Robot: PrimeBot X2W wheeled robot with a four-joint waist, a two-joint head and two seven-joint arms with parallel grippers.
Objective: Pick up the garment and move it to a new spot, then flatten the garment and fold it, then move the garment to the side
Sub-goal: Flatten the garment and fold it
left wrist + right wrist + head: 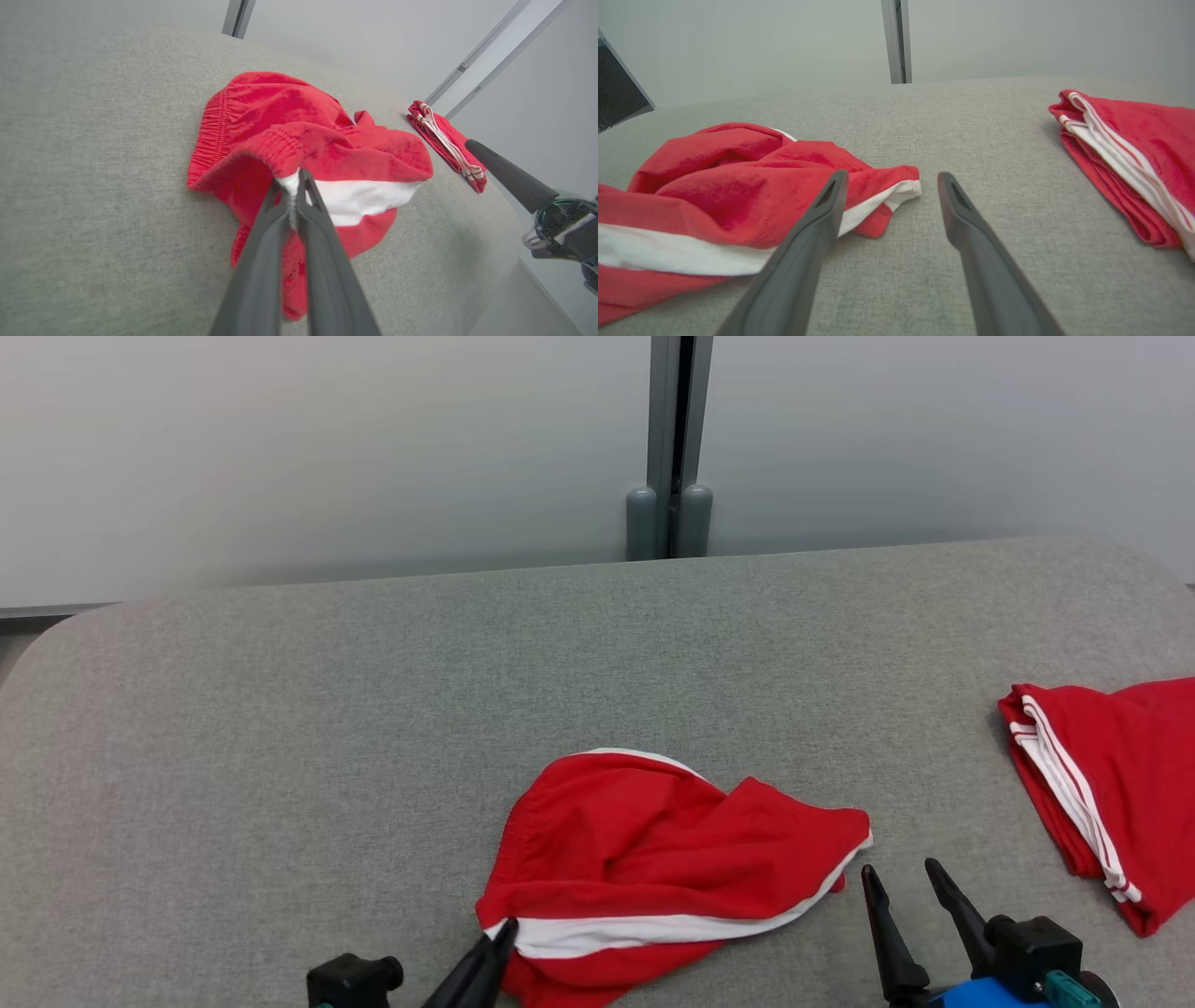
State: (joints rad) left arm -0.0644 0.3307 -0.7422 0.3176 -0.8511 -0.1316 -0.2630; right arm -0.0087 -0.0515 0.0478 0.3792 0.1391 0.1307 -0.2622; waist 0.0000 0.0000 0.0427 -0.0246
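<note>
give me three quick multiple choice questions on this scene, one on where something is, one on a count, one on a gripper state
1. Where does the folded garment lie, seen from the crumpled garment?
A. to the robot's left
B. to the robot's right
C. on top of it

2. How many red garments are on the table?
A. one
B. two
C. three

3. What is the left gripper doing?
A. hanging open above the cloth
B. shut on nothing
C. shut on the crumpled garment's edge

Answers:
1 B: the head view shows it lying apart at the right edge.
2 B: there is one crumpled and one folded.
3 C: the left wrist view shows cloth pinched between its closed fingers.
</note>
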